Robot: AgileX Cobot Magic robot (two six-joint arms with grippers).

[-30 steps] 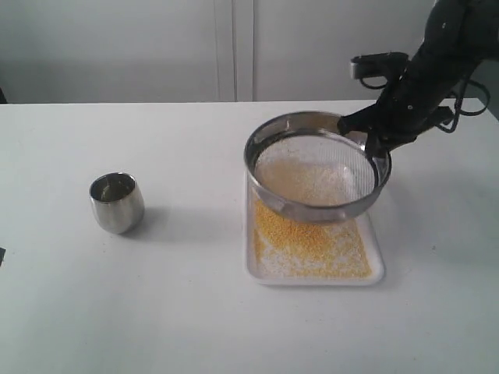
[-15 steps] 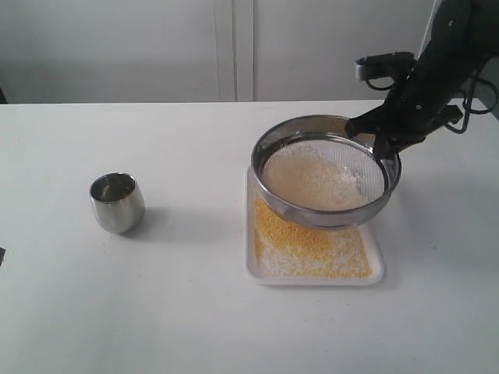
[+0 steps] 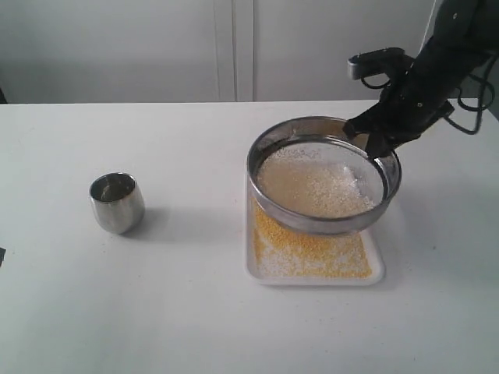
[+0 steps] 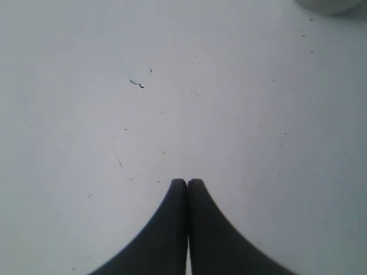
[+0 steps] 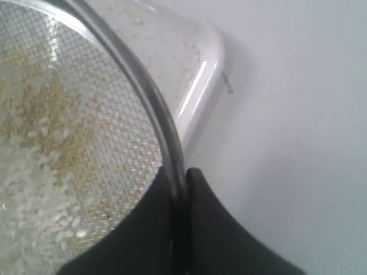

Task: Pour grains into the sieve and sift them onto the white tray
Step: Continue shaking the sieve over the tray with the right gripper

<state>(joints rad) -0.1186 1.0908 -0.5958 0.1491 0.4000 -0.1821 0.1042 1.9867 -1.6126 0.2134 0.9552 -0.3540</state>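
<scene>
Shaking on, holding the sieve [image 3: 312, 224] over the white tray [image 3: 312, 279].
Yellow grains [image 3: 308, 248] are carpeting the tray; the sieve, rice [image 3: 320, 187] still inside, is swinging back left, my right gripper [image 3: 373, 142] clamped on its far rim, left gripper [image 4: 187, 183] pressed together.

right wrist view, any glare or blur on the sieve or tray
Right wrist view: the sieve rim is soft near the lens, a glare streak runs along the tray edge, grains are readable; exterior view: even light, soft shadow beside the cup.
</scene>
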